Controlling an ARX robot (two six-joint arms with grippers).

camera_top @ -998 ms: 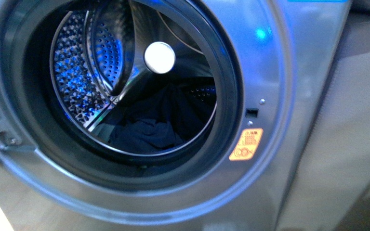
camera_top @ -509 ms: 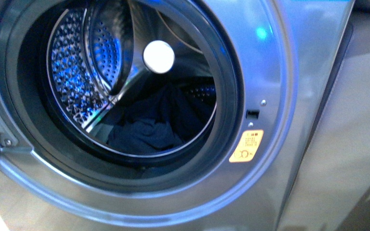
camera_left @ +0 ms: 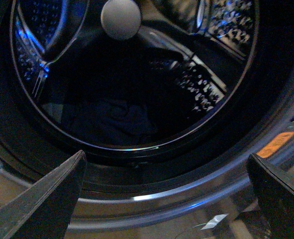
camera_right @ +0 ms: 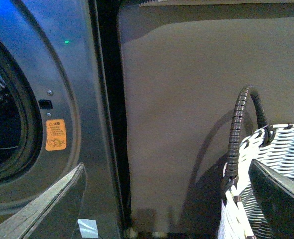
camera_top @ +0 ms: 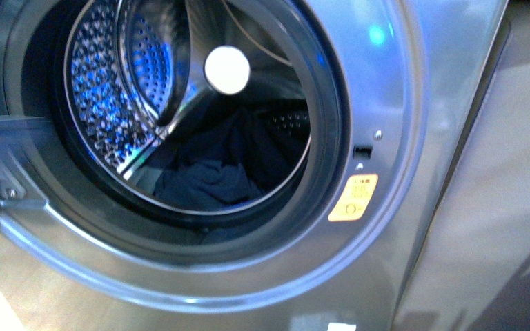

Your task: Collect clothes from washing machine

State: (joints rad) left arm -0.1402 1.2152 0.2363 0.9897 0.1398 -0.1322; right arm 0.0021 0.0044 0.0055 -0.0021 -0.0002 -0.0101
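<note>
Inside the drum, low down: the clothes (camera_top: 207,181), a dark navy heap of crumpled fabric resting on the floor of the perforated steel drum (camera_top: 103,89), below the white round hub (camera_top: 227,69).
Washing machine (camera_top: 414,103): silver-grey front-loader with its porthole uncovered and a black rubber seal (camera_top: 328,131) ringing the opening. An orange warning sticker (camera_top: 352,198) sits on the front panel just beside the porthole.
Left gripper (camera_left: 165,154): 2 fingers (camera_left: 52,194) spread wide with nothing between them, facing the porthole from in front of the seal.
Clothes relative to left gripper: ahead of the gap between the fingers, deeper in the drum, apart from both fingers, no contact. The left wrist view is dim, so the heap's edge seems to merge with shadow.
Right gripper (camera_right: 166,163): 2 fingers spread wide and empty, facing the plain grey surface (camera_right: 186,99) beside the machine rather than the porthole.
Basket (camera_right: 281,149): white woven, with a dark wrapped handle (camera_right: 239,129), close beside one finger of the right gripper.
</note>
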